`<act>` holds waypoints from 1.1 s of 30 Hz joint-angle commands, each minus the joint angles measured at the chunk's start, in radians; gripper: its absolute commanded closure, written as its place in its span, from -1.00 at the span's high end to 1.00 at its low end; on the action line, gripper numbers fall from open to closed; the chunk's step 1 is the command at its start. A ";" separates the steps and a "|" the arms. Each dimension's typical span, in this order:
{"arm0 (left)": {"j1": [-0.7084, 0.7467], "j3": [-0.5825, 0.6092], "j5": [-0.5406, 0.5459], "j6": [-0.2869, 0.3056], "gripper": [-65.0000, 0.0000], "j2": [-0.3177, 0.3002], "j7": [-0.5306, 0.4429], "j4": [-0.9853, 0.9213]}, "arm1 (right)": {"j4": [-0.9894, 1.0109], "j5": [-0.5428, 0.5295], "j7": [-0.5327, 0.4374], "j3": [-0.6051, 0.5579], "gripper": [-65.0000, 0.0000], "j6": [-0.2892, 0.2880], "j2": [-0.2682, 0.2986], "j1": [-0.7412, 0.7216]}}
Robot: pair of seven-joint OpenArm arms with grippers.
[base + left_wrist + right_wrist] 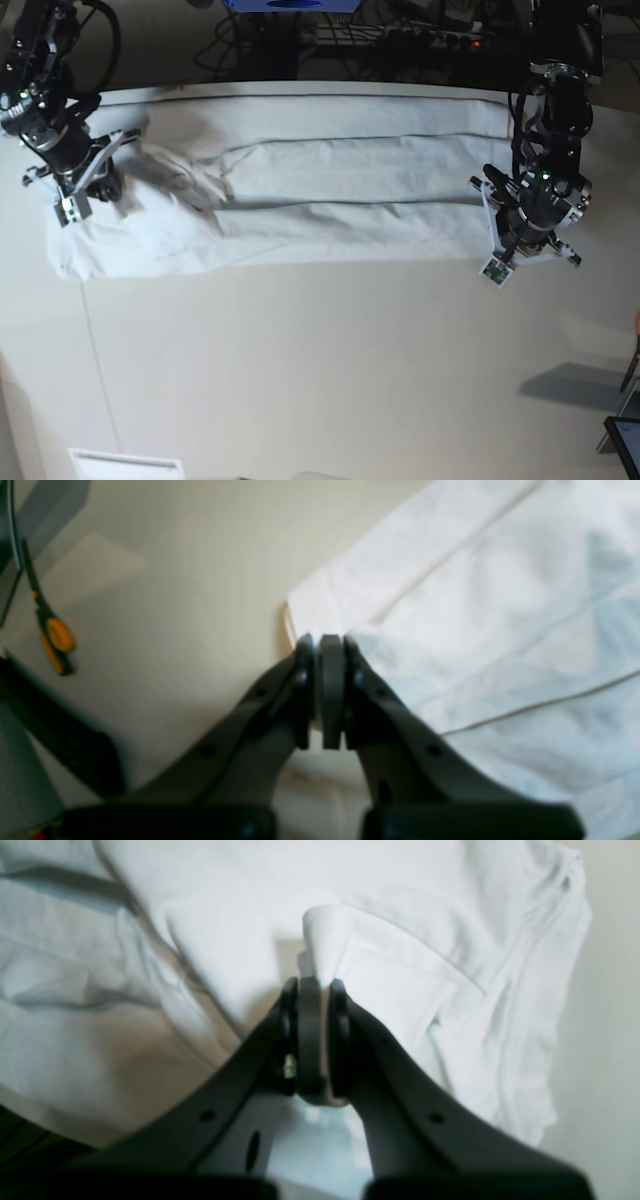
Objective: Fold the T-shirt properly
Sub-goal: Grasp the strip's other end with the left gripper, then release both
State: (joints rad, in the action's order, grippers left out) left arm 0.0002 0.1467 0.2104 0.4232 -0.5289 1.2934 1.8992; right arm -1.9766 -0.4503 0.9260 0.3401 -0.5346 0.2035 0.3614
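Dark gripper fingers fill the foreground of both wrist views. Left gripper (330, 642): jaws pressed together with a thin white edge between them — clamped on a corner of the T-shirt (500, 630), at what looks like the hem end. Cloth spreads away ahead and to this gripper's right; bare tabletop (175, 605) lies to its left. Orange-handled scissors (52, 635) sit far off to the left, well apart from the cloth.

Right gripper (315, 985): also closed tight, pinching a folded nub of white fabric that sticks up just past the fingertips. Bunched, wrinkled cloth all around it — ahead, left and right. Which part of the shirt this is, sleeve or shoulder, I cannot tell for certain.

Base view: T-shirt (330, 200) lies as a long band across the far part of the tabletop (320, 380), already narrowed lengthwise by the look of the parallel creases. Its long axis runs from one gripper to the other. Left gripper (505, 250) holds the tidy end, right gripper (75, 190) the rumpled end; cloth between them lies flat, not lifted.

Judgement: each arm is nearest its own end, so the coming move turns on that long axis — one end carried along it toward the other to halve the band. The rumpled end near the right gripper looks likely to need smoothing or it may fold unevenly.
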 commanded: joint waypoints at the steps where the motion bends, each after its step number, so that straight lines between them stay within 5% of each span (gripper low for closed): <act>1: -0.018 -0.008 -0.010 -0.001 -1.00 -0.018 0.002 0.018 | -0.019 -0.015 -0.015 0.004 -1.00 -0.011 0.011 0.000; 14: -0.019 0.106 -0.010 -0.001 -1.00 -0.066 0.002 0.020 | -0.017 -0.015 -0.015 0.003 -1.00 -0.032 0.011 0.051; 33: 0.045 0.098 -0.010 -0.001 -1.00 -0.089 0.009 0.072 | -0.016 -0.015 -0.015 -0.005 -1.00 -0.032 0.004 0.069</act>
State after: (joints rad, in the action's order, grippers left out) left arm 0.0513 0.2546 0.2096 0.4232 -0.6022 1.2945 1.9564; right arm -1.9766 -0.4541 0.9253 0.3313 -0.5610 0.1978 0.4324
